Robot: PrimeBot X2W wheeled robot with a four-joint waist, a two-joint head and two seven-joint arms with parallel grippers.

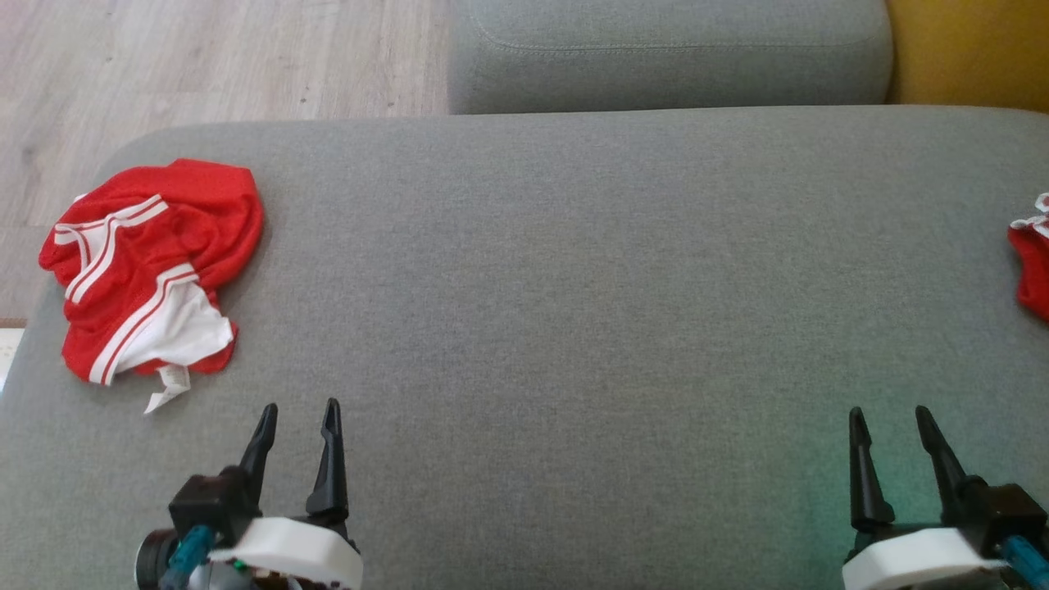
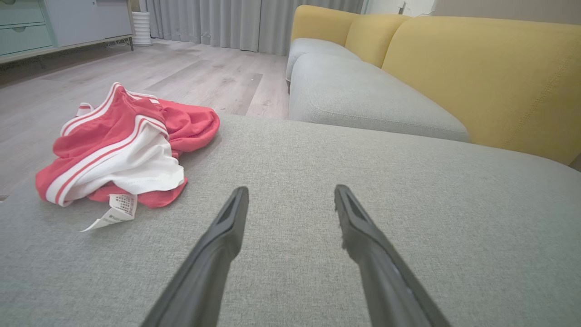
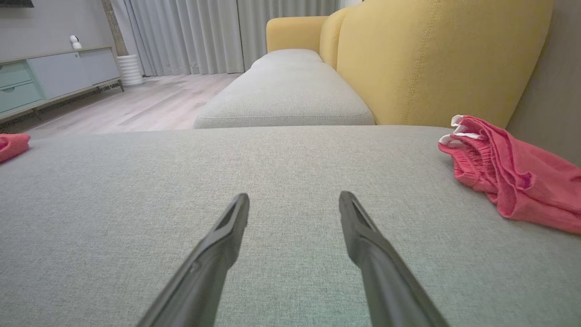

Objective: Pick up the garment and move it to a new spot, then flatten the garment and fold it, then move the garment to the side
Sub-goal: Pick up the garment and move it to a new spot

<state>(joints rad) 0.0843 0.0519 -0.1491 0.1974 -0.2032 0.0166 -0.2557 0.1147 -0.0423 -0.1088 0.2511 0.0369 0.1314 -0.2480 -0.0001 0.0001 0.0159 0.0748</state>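
Left pincer (image 1: 300,406) and right pincer (image 1: 889,410) apart, empty; garment (image 1: 152,262) crumpled far left.
It sat at the edge of your grey cushion (image 1: 574,287): a shallow pinch could have caught one layer or dragged it to the floor (image 1: 205,65); the red cloth (image 1: 1033,270) at right invited a mix-up.

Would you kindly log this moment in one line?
phase: pre-pickup | left gripper: open, empty | right gripper: open, empty | garment: crumpled, left on cushion
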